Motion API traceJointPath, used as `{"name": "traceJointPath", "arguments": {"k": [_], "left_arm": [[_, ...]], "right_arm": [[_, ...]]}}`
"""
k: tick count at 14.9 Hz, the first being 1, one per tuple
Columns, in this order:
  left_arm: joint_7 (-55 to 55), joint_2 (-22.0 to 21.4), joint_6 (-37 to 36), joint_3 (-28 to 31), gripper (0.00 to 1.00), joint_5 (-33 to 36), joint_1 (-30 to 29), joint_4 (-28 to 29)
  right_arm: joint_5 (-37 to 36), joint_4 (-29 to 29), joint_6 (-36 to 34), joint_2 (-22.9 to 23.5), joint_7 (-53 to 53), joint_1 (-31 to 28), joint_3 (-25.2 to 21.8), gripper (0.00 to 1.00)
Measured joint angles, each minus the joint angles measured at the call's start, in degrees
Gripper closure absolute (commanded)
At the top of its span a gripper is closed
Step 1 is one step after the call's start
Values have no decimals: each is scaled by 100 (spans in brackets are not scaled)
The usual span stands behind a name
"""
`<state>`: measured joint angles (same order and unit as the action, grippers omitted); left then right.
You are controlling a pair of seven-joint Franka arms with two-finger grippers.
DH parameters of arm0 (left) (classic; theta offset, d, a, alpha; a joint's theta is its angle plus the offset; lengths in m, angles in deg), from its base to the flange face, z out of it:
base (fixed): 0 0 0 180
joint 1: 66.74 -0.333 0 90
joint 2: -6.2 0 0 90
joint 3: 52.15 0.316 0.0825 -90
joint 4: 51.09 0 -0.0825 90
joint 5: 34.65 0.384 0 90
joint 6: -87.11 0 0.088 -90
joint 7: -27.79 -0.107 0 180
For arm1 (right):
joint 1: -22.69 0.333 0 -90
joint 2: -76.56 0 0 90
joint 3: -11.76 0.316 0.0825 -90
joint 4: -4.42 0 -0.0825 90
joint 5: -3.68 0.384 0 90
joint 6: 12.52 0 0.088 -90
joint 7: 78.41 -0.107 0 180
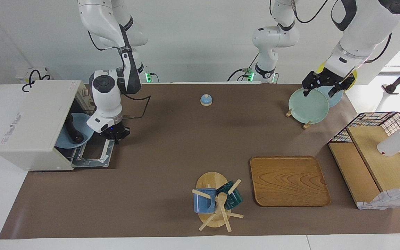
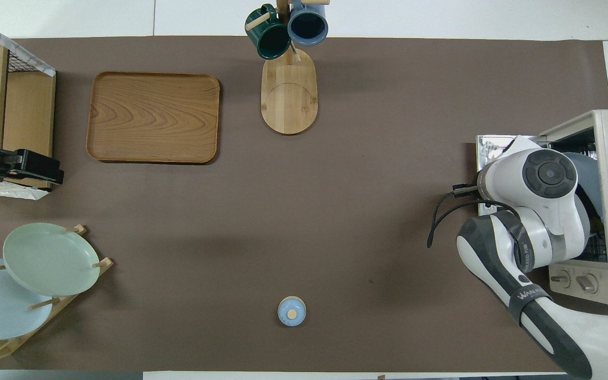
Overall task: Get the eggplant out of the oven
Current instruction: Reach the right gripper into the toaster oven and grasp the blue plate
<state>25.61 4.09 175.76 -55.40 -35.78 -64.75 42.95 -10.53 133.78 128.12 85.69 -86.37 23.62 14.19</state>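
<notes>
Mugs [image 1: 217, 200] aside, right end effector [image 1: 116, 136] shut over oven [image 1: 36, 125] door; left [image 1: 321, 88] wide.

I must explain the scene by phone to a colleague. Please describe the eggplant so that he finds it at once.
Look at the white oven at the right arm's end of the table; its door is open. In its opening a light blue plate sticks out. The eggplant lies on this plate: slender, glossy, nearly black, the only dark thing on it.
</notes>
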Motion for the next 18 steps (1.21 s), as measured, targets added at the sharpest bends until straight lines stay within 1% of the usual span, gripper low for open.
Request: {"name": "traceJointPath", "arguments": {"k": [3, 5, 6, 7, 8, 11, 13, 14, 18], "left_arm": [[0, 0, 0, 0, 0, 0, 0, 0], [0, 0, 0, 0, 0, 0, 0, 0], [0, 0, 0, 0, 0, 0, 0, 0], [0, 0, 0, 0, 0, 0, 0, 0], [0, 0, 0, 0, 0, 0, 0, 0], [0, -1, -4, 0, 0, 0, 0, 0], [0, -2, -9, 0, 0, 0, 0, 0], [0, -2, -10, 0, 0, 0, 0, 0], [0, -10, 23, 0, 0, 0, 0, 37]], "right_arm": [[173, -64, 92, 53, -162, -19, 7, 100], [418, -260, 87, 105, -169, 140, 22, 100], [469, -420, -47, 129, -203, 259, 28, 79], [486, -624, -353, 135, -250, 346, 36, 47], [487, -824, -697, 125, -274, 383, 41, 37], [463, -1218, -1730, -99, -272, 377, 2, 34], [286, -1247, -2376, -358, -255, 303, -9, 35], [187, -1232, -2589, -454, -176, 221, -9, 36], [134, -1136, -2672, -515, 560, -379, -25, 38]]}}
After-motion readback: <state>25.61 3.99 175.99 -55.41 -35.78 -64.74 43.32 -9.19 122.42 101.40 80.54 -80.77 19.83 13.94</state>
